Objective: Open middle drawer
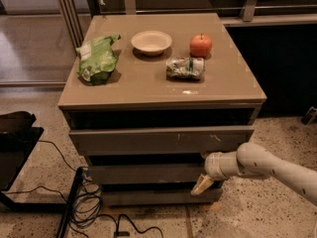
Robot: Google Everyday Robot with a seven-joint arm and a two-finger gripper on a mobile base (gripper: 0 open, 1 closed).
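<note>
Sitting second down in the cabinet (148,86), beneath the scratched front (148,141): middle drawer (143,174), seemingly shut. Spread apart at its right end, gripper (203,171). Looks stiff, smooth, handleless, probably light; best hooked by the top edge through the dark gap, then pulled straight.

Arm (277,167) in from right (pale, tubular); gripper (202,171) low, fingers (200,185) apparently spread.

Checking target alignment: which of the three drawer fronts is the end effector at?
The middle drawer, the plain front between the scratched top front and the slim bottom front; the end effector sits at its right end.
</note>
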